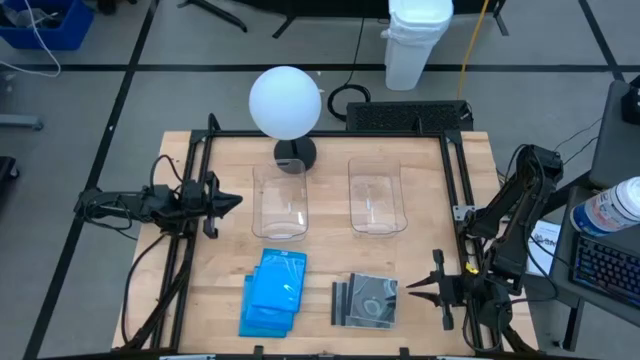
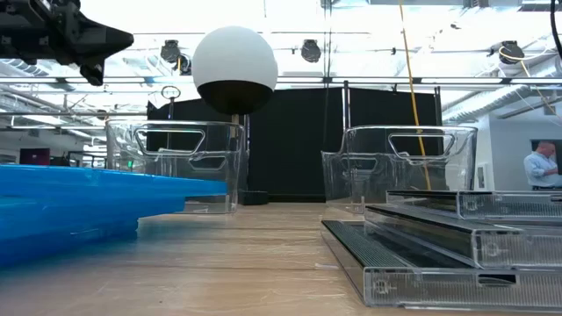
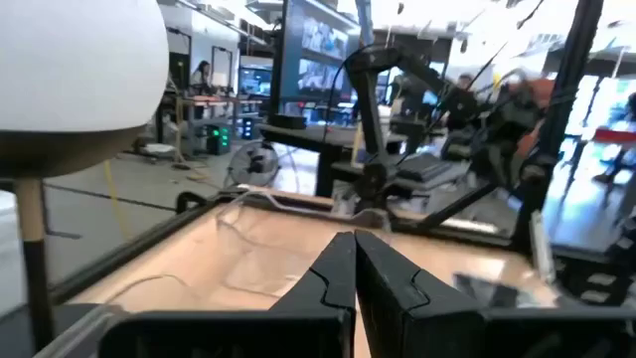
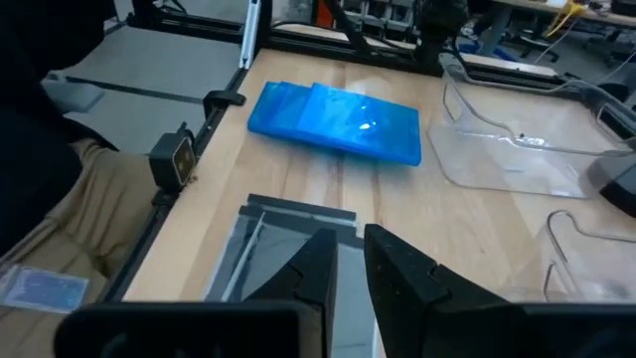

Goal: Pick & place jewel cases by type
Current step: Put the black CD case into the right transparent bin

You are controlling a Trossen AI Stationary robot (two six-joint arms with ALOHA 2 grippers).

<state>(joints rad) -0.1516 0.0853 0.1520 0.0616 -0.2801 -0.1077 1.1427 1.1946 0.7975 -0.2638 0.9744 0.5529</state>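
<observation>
Several bright blue jewel cases (image 1: 272, 292) lie in a loose stack at the near left of the table; they also show in the right wrist view (image 4: 333, 121). To their right, clear cases with black spines (image 1: 367, 300) lie overlapped flat on the wood, a disc showing through the top one. My right gripper (image 1: 408, 290) hovers just right of the clear cases (image 4: 268, 239), pointing at them. Its fingers stand a little apart with nothing between them (image 4: 350, 249). My left gripper (image 1: 236, 200) moves shut at the left edge, raised above the table.
Two clear plastic tubs (image 1: 280, 200) (image 1: 377, 195) stand side by side in the middle of the table. A lamp with a white globe (image 1: 285, 100) stands behind the left tub. Black frame rails (image 1: 455, 190) run along the table's sides.
</observation>
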